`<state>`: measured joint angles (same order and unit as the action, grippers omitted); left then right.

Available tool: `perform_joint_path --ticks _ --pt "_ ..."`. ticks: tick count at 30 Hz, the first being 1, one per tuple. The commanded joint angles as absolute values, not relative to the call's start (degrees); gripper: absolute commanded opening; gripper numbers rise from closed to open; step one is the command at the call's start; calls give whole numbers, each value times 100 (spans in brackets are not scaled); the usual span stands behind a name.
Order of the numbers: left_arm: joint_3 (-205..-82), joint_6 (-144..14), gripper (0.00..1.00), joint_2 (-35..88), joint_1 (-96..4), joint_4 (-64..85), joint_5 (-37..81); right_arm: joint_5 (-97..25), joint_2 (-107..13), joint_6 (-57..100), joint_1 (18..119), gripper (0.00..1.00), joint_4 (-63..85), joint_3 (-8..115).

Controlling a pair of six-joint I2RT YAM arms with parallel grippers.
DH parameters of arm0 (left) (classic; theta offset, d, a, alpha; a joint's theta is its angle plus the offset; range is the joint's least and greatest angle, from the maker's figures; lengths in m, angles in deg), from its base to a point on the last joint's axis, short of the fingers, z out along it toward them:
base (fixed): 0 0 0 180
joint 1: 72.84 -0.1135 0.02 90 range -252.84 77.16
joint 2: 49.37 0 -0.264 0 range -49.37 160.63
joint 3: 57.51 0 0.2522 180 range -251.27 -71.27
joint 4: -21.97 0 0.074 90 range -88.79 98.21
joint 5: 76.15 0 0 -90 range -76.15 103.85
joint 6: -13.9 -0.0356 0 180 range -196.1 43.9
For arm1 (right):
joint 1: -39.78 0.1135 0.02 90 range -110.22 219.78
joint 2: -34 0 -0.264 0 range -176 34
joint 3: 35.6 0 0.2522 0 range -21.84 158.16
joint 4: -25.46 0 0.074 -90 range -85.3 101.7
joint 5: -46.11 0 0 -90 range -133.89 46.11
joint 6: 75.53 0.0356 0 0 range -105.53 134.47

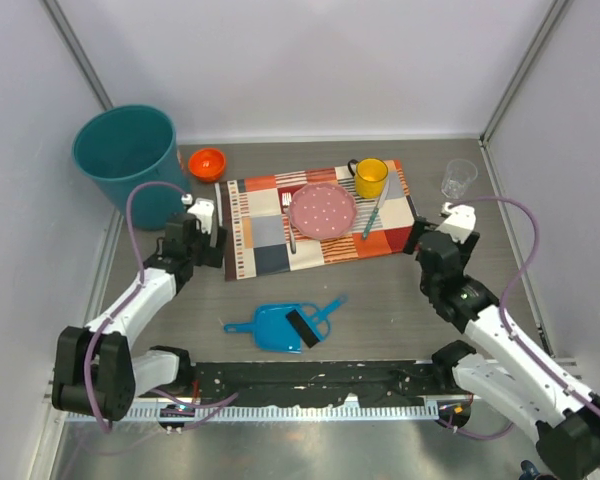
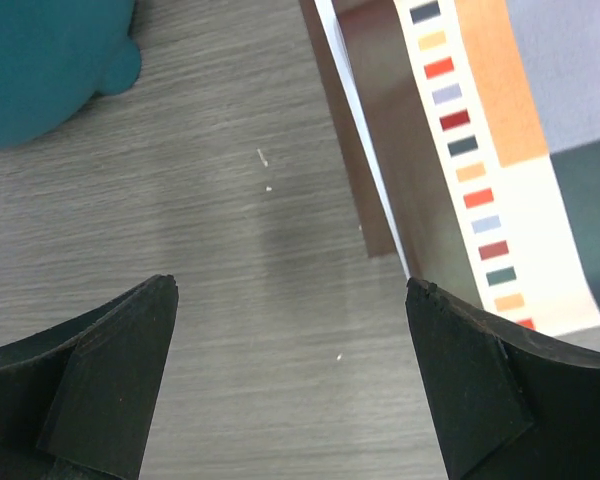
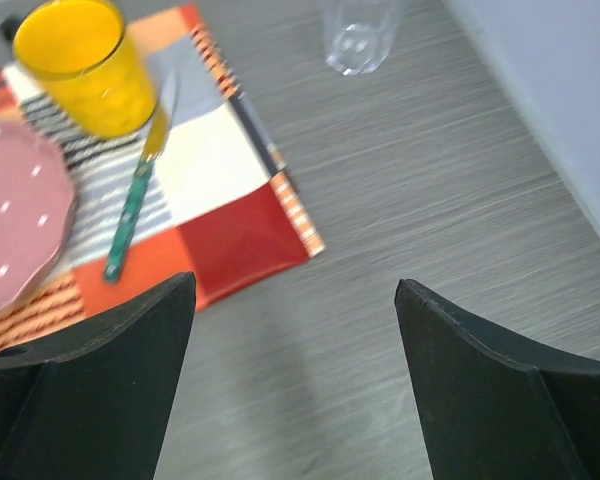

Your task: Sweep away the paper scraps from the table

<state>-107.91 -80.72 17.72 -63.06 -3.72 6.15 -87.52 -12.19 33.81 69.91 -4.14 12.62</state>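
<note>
A few tiny white paper scraps show in the left wrist view. The grey-brown table bears a blue dustpan at the near middle, with a blue hand brush lying across it. My left gripper is open and empty, low over the table between the teal bin and the placemat's left edge; it also shows in the left wrist view. My right gripper is open and empty over bare table just off the placemat's right corner; it also shows in the right wrist view.
A patchwork placemat holds a pink plate, a yellow mug, a fork and a knife. A teal bin and an orange bowl stand far left. A clear glass stands far right. Walls enclose three sides.
</note>
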Motion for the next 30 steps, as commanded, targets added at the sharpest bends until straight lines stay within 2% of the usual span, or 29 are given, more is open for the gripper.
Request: perform_joint_path --ticks 1,9,13,30 --pt "-10388 -7478 100 1620 -6300 1347 541 -8871 -854 2949 6325 87 1079 524" --pt "-9975 -7584 100 1900 -6309 1962 454 -9565 -617 2380 6228 86 2672 -723" --pt "-9975 -7531 100 1936 -6309 1981 646 -9443 -336 2274 6228 86 3190 -1093" --pt "-9913 -7584 100 1962 -6300 1928 779 -9240 -344 2291 6228 87 3139 -1121"
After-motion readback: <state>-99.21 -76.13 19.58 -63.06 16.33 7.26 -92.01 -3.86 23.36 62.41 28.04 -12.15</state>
